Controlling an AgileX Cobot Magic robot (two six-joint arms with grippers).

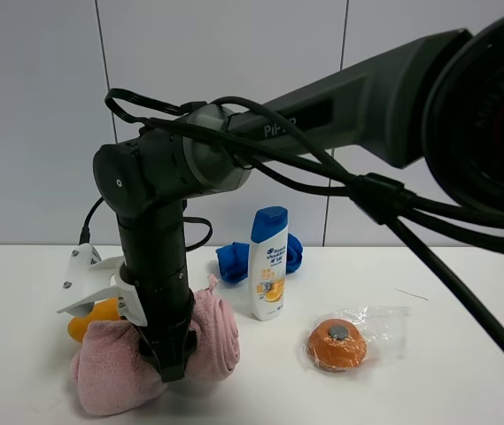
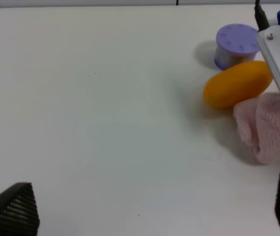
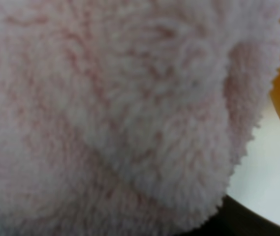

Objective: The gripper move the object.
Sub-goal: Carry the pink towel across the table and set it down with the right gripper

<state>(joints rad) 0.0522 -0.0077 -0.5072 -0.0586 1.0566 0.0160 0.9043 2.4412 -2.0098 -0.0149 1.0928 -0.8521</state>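
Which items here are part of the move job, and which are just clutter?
In the job:
right gripper, clamped across the pink towel

Lying about:
shampoo bottle
blue cloth
wrapped orange disc
orange oval thing
purple tub
left gripper, open over bare table, holding nothing

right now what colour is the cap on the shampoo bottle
Blue cap; exterior high view shows it best.
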